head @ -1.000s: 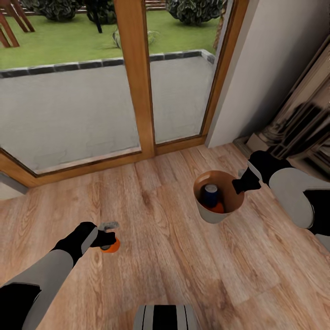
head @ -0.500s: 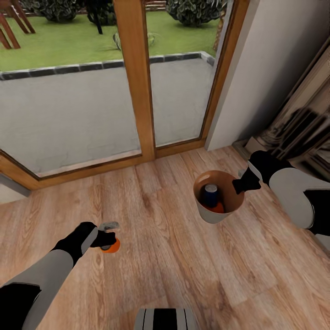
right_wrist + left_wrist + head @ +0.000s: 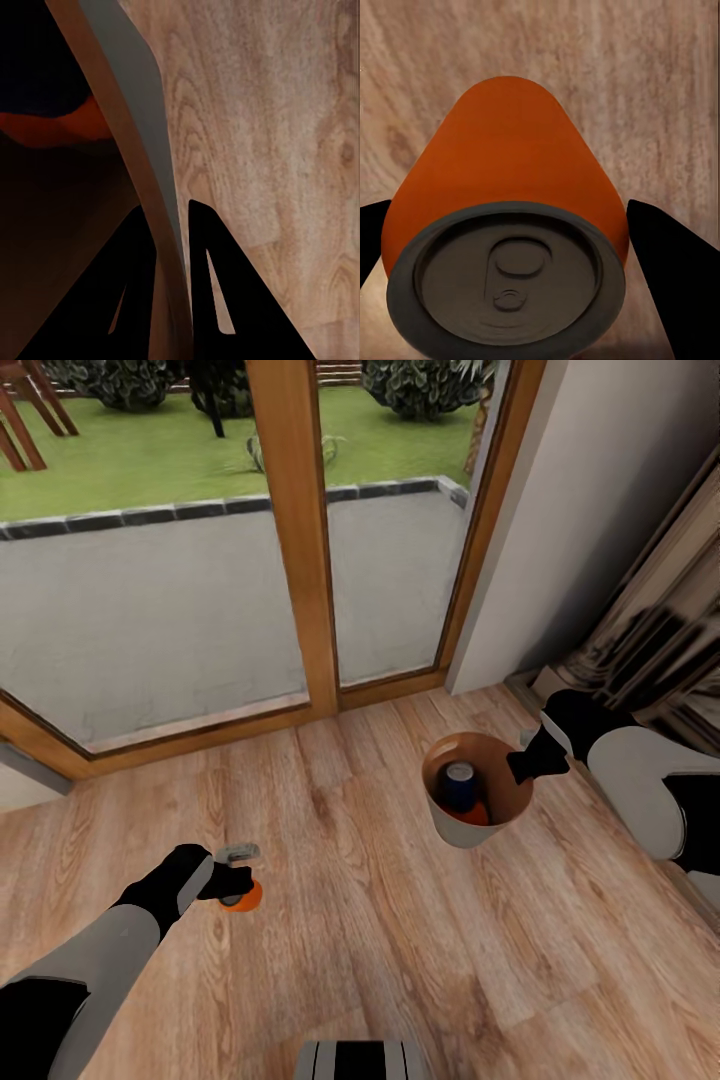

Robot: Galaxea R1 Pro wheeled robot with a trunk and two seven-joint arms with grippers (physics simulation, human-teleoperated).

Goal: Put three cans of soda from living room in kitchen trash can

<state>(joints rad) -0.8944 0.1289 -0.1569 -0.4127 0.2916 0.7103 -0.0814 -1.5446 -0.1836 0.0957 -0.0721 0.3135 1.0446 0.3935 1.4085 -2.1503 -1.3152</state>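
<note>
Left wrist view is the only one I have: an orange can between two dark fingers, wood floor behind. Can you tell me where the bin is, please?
Observer: The tash can is over the floor on the robot's right; the right gripper pinches its wall.
Operator: Are cans inside?
Observer: Yes, a blue can and an orange can lie inside.
Operator: And my can?
Observer: The held orange can is in the left gripper, well apart from the bin.

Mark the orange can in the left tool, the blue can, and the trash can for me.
orange can [image 3: 506, 187]: left wrist view, on its orange side wall.
blue can [image 3: 460, 785]: head view, on its blue side, inside the bin.
trash can [image 3: 452, 832]: head view, on its grey outer wall.
</note>
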